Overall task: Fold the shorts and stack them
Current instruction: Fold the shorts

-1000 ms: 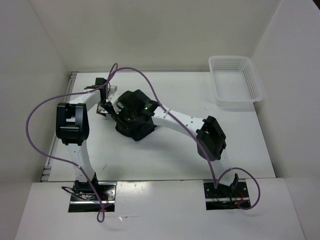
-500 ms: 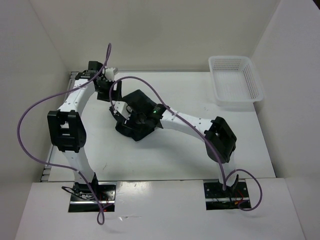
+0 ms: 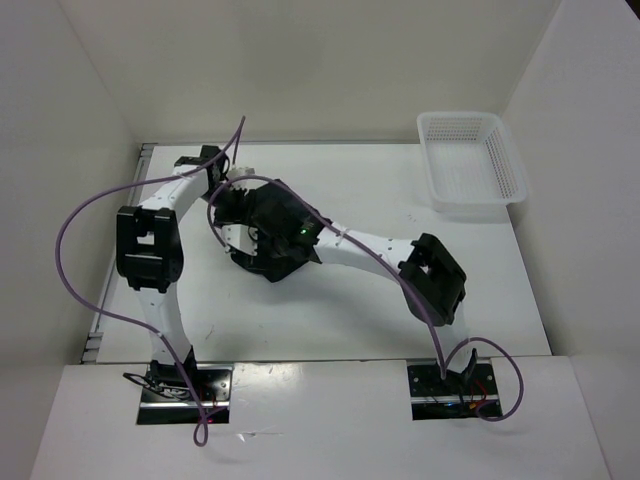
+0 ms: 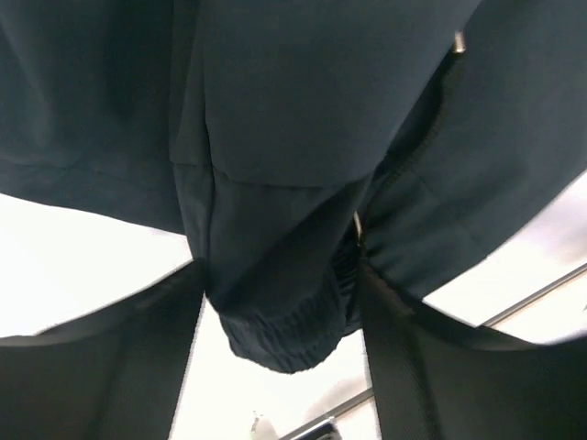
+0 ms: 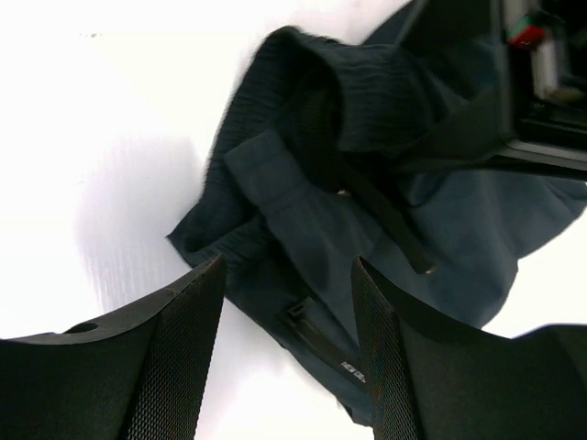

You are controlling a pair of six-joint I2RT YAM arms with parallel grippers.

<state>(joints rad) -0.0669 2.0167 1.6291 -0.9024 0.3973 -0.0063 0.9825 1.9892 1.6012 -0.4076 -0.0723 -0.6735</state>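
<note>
Top external view: one pair of shorts [image 3: 278, 268] is lying in a dark, lumpy heap on the table [image 3: 350, 320], a little left of the middle. Two arms are reaching in to it. The left gripper [image 3: 228, 200] is sitting at the heap's left edge and the right gripper [image 3: 258, 240] is hanging over its middle. One white basket [image 3: 470, 160] is sitting well apart at the back right, and I am seeing nothing in it.

Left wrist view: the shorts [image 4: 293, 137] are filling the top. A bunched bit is hanging between the left gripper's [image 4: 280, 275] wide jaws and touching both. I cannot tell if they are squeezing it.

Right wrist view: the right gripper's [image 5: 286, 266] jaws are standing spread above the crumpled shorts [image 5: 367, 211], pinching nothing.

I am guessing the job is only starting. No neat fold is showing, and the folding and stacking are waiting.
</note>
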